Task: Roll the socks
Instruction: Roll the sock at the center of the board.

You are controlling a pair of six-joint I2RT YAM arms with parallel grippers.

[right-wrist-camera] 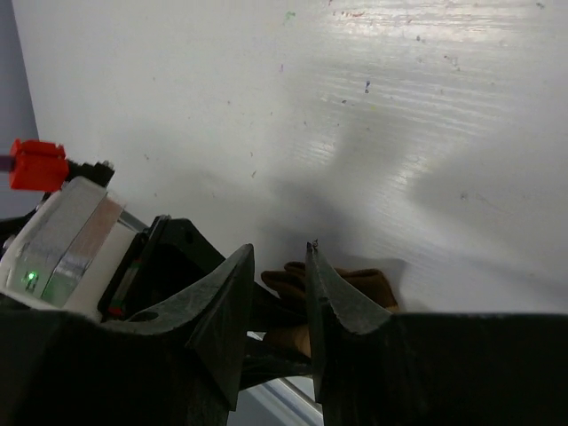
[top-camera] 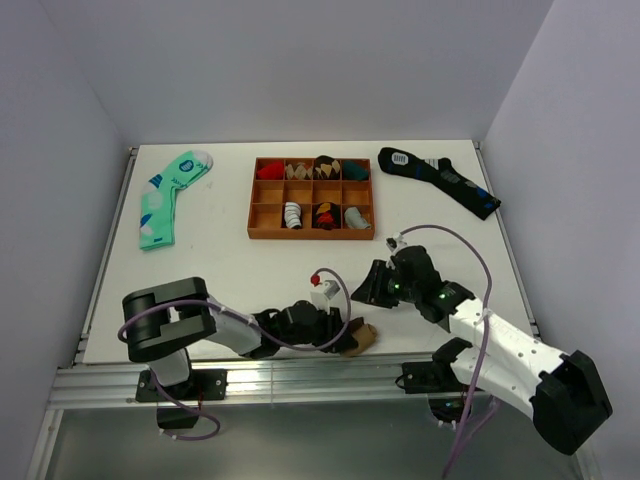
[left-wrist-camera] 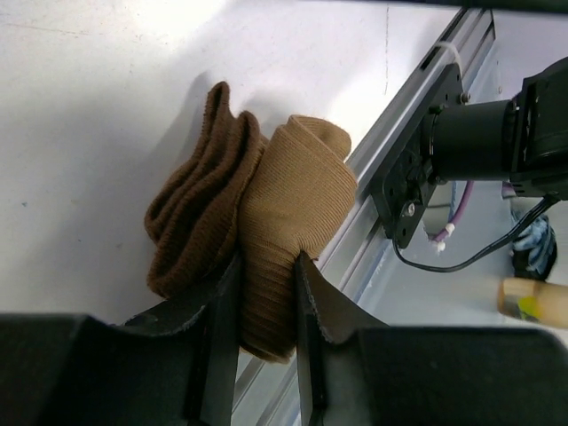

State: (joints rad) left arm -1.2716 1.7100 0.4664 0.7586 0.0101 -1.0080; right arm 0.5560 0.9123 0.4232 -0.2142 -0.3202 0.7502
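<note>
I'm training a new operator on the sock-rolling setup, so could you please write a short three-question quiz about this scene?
1. True or false: the right gripper grips the brown socks.
2. In the top view, where does the green sock lie? A) left of the tray B) inside the tray C) right of the tray
3. How many compartments does the tray have?
Key: 1. False: the left gripper grips them; the right gripper is open and empty. 2. A. 3. Twelve.
</note>
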